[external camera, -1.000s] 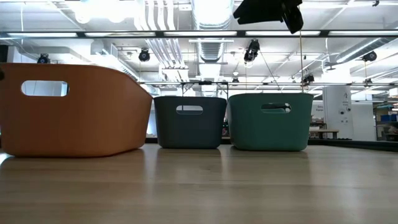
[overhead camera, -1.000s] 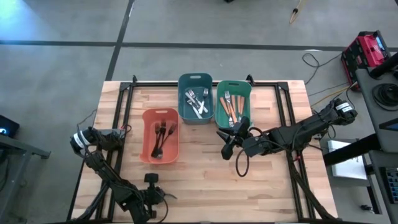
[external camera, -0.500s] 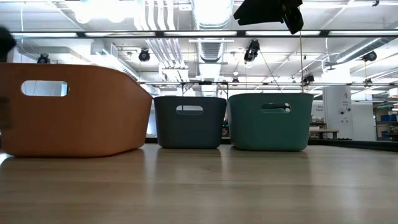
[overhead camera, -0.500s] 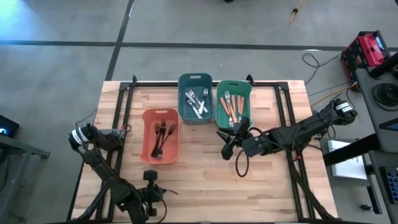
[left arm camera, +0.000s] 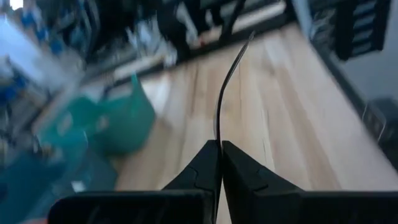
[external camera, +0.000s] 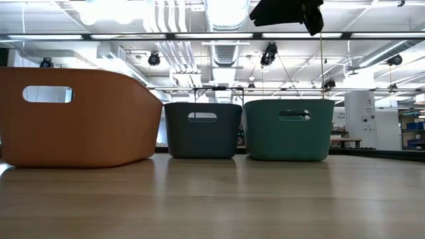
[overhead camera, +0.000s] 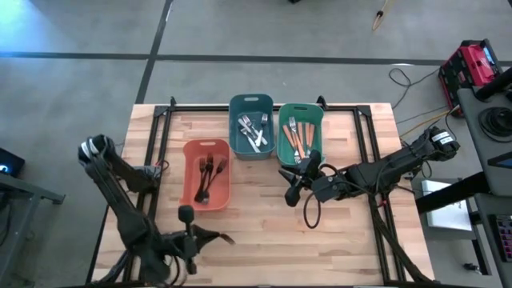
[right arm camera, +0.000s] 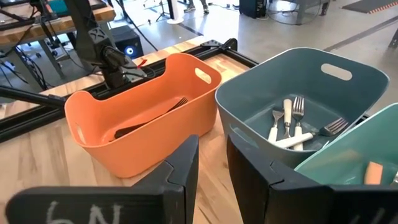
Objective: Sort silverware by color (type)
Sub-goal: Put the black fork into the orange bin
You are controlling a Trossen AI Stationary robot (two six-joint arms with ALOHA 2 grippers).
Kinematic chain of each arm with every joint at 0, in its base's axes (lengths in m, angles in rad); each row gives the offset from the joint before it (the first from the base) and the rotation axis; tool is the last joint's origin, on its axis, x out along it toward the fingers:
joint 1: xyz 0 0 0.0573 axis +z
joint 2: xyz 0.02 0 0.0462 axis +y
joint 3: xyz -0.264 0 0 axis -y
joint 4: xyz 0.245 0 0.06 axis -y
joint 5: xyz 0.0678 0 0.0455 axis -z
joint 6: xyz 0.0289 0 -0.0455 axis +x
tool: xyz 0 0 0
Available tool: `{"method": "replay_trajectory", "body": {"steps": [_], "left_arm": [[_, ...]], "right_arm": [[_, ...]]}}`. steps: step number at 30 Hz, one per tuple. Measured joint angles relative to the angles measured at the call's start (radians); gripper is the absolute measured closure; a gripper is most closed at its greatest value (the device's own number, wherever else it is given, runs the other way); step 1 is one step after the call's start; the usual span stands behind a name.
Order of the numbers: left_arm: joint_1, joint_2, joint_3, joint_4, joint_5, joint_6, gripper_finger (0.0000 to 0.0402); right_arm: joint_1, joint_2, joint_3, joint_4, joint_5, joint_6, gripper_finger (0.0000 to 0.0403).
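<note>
My left gripper point(overhead camera: 210, 238) is near the table's front edge, in front of the salmon bin point(overhead camera: 186, 152). It is shut on a thin dark bronze utensil point(left arm camera: 225, 87). My right gripper point(overhead camera: 293, 189) hovers open and empty just in front of the green bin point(overhead camera: 282, 136). Dark utensils point(overhead camera: 205, 178) lie in the salmon bin. White-handled utensils point(overhead camera: 253, 132) lie in the blue bin point(overhead camera: 234, 128). Orange-handled utensils point(overhead camera: 299, 138) lie in the green bin. My left gripper pinches one end of the dark utensil point(left arm camera: 217, 138) between its two fingertips point(left arm camera: 205, 163). The utensil lies in line with the fingers and sticks out past them, seen edge-on and curved. Its free tip point(left arm camera: 249, 36) points toward the table's right, clear of the table.
The three bins stand side by side in the far middle of the table; in the low view they are the salmon point(external camera: 80, 116), the blue point(external camera: 202, 129) and the green point(external camera: 289, 129). Bare wood point(overhead camera: 264, 232) lies in front of them. Black rails point(overhead camera: 160, 152) run along the table's sides.
My left arm has swung and raised its elbow. Its gripper has gone a little toward the table's far edge and right, still shut on the dark utensil. My right arm has kept still.
</note>
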Motion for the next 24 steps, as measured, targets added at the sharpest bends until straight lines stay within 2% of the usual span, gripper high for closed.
{"method": "replay_trajectory", "body": {"steps": [4, 7, 10, 16, 20, 24], "left_arm": [[0.022, -0.105, -0.009, 0.224, 0.034, 0.349, 0.0401], [0.062, -0.169, -0.022, 0.364, 0.157, 0.572, 0.0402], [0.118, -0.225, -0.039, 0.456, 0.287, 0.709, 0.0402], [0.249, -0.28, -0.138, 0.636, 0.436, 0.798, 0.0402], [0.318, -0.298, -0.279, 0.89, 0.539, 0.822, 0.0402], [0.358, -0.297, -0.427, 1.173, 0.544, 0.82, 0.0401]], "right_arm": [[0.0, 0.0, 0.0, 0.007, 0.0, 0.0, 0.0328], [0.0, 0.0, -0.001, 0.007, 0.0, 0.0, 0.0328], [0.0, 0.0, -0.001, 0.008, 0.0, 0.0, 0.0328], [0.0, 0.0, -0.009, 0.01, 0.0, -0.001, 0.0328], [0.0, 0.0, -0.035, 0.043, 0.001, -0.033, 0.0328], [0.0, 0.0, -0.067, 0.117, 0.0, -0.096, 0.0328]]}}
